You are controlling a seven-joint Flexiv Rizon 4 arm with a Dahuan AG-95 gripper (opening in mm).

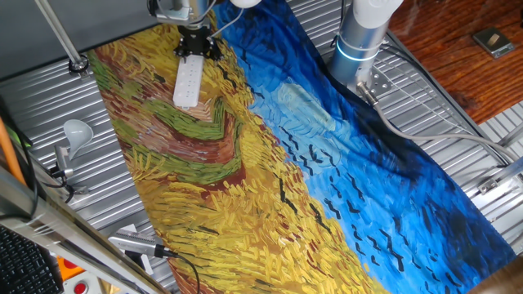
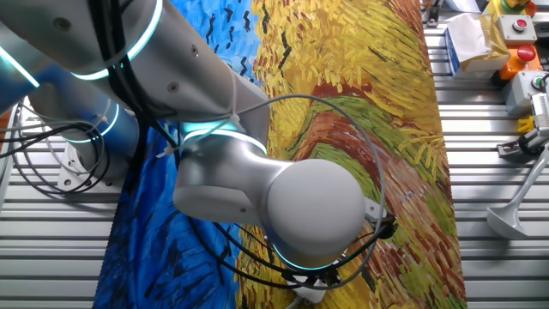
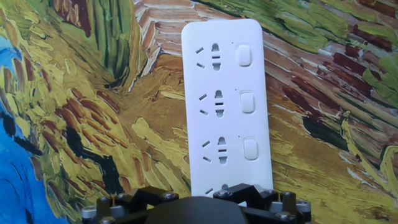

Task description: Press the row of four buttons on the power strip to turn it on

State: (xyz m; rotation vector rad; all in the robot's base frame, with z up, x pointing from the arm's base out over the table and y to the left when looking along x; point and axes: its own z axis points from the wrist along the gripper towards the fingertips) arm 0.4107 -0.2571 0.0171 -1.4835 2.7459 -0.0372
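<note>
Gripper (image 1: pixel 196 45) sits at the top of one fixed view, its black body over the upper end of the power strip (image 1: pixel 188 82); whether the jaws stand apart or together cannot be told, since no view shows the fingertips clearly. In the hand view only the dark gripper housing (image 3: pixel 196 208) fills the bottom edge, covering the strip's near end. The power strip (image 3: pixel 225 106) runs up the middle of that frame, lying flat on the painted cloth (image 3: pixel 81 124). Of the row of four buttons (image 3: pixel 247 102), three pale switches show along the strip's right side; the fourth is hidden behind the housing. In one fixed view the buttons are too small to make out. In the other fixed view the robot arm (image 2: pixel 283 197) blocks the strip almost entirely. A white ladle lies at the left, off the cloth.
</note>
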